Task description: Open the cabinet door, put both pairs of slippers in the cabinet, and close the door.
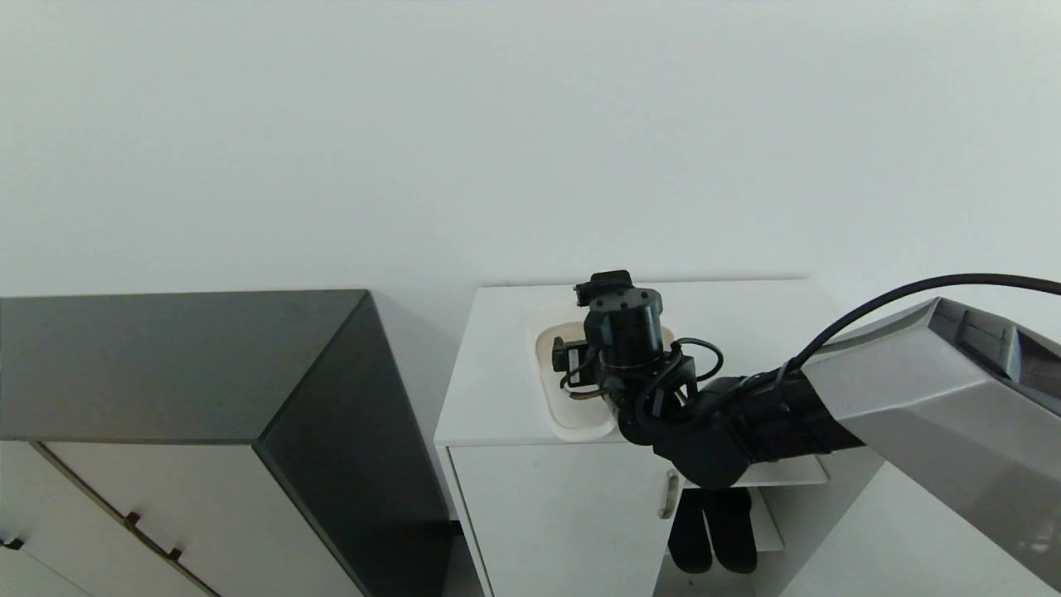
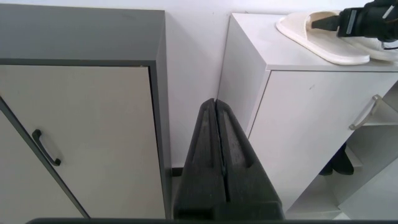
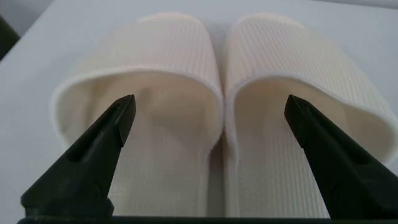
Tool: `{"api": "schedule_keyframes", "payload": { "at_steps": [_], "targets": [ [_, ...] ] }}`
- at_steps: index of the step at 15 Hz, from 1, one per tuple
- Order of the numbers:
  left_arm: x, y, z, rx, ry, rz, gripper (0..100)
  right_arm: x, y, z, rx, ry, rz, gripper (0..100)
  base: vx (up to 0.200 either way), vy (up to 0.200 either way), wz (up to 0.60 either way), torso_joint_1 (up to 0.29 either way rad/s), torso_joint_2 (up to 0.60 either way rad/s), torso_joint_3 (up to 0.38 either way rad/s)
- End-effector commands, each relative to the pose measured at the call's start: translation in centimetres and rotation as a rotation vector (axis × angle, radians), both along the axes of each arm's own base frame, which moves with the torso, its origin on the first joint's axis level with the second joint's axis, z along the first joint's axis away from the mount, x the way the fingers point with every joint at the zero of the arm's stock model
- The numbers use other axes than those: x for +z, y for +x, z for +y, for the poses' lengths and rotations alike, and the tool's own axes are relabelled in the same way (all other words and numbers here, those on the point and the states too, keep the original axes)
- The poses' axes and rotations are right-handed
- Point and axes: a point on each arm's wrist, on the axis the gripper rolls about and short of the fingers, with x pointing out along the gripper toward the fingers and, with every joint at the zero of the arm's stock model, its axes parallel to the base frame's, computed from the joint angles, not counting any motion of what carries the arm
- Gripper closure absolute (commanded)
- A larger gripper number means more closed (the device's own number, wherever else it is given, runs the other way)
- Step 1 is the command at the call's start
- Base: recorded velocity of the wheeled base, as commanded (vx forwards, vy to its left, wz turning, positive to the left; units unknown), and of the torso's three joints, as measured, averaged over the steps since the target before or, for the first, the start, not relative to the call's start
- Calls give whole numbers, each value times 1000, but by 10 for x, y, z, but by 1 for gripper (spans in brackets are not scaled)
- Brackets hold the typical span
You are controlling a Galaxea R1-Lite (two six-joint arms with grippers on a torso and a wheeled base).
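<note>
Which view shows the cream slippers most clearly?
The right wrist view: both cream slippers lie side by side before the open right gripper. In the head view the right arm covers most of them; the left wrist view shows them far off.

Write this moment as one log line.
right gripper open over cream slippers atop white cabinet | black slippers inside, cabinet open | left gripper shut

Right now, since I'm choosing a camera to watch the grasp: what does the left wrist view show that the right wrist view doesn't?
Left wrist only: the shut left claw, the dark cabinet, the white cabinet with its door handle, black slippers inside it. Right wrist only: the ribbed weave of the cream slippers, close up, framed by the open right claw. Both: the cream slippers and the right claw.
</note>
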Motion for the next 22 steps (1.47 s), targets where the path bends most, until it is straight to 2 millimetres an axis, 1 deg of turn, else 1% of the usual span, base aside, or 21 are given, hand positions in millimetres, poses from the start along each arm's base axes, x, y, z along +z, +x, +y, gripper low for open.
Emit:
{"api": "schedule_keyframes", "payload": {
  "at_steps": [1, 2, 7, 9, 11, 12, 14, 15, 16, 17, 18, 20, 21, 22],
  "targets": [
    [0, 0, 0, 0, 0, -1, 100, -2, 4, 2, 8, 2, 2, 0, 0, 0, 0, 0, 0, 0],
    [0, 0, 0, 0, -2, 0, 100, -1, 5, 2, 8, 4, 0, 100, 0, 0, 0, 0, 0, 0],
    [0, 0, 0, 0, -2, 0, 100, -1, 7, 4, 9, 2, -3, 100, 0, 0, 0, 0, 0, 0],
    [0, 0, 0, 0, -2, 0, 100, 2, 6, 4, 13, -6, -9, 100, 0, 0, 0, 0, 0, 0],
    [0, 0, 0, 0, -2, 0, 100, 9, 0, 5, 22, 3, -21, 100, 0, 0, 0, 0, 0, 0],
    [0, 0, 0, 0, -2, 0, 100, 20, -8, 3, 32, 18, -34, 100, 0, 0, 0, 0, 0, 0],
    [0, 0, 0, 0, -2, 0, 100, 47, -30, -10, 50, 44, -57, 100, 0, 0, 0, 0, 0, 0],
    [0, 0, 0, 0, -2, 2, 100, 52, -37, -14, 56, 46, -57, 100, 0, 0, 0, 0, 0, 0],
    [0, 0, 0, 0, -2, 0, 100, 57, -52, -21, 87, 51, -48, 100, 0, 0, 0, 0, 0, 0],
    [0, 0, 0, 0, -2, 0, 100, 57, -65, -25, 111, 61, -30, 100, 0, 0, 0, 0, 0, 0],
    [0, 0, 0, 0, -2, -1, 100, 57, -73, -27, 124, 74, -20, 100, 0, 0, 0, 0, 0, 0],
    [0, 0, 0, 0, -2, -1, 100, 55, -93, -38, 153, 73, 8, 100, 0, 0, 0, 0, 0, 0],
    [0, 0, 0, 0, -2, 2, 100, 56, -110, -50, 218, 77, 20, 100, 0, 0, 0, 0, 0, 0],
    [0, 0, 0, 0, -2, 0, 100, 57, -118, -55, 246, 81, 21, 100, 0, 0, 0, 0, 0, 0]
  ]
}}
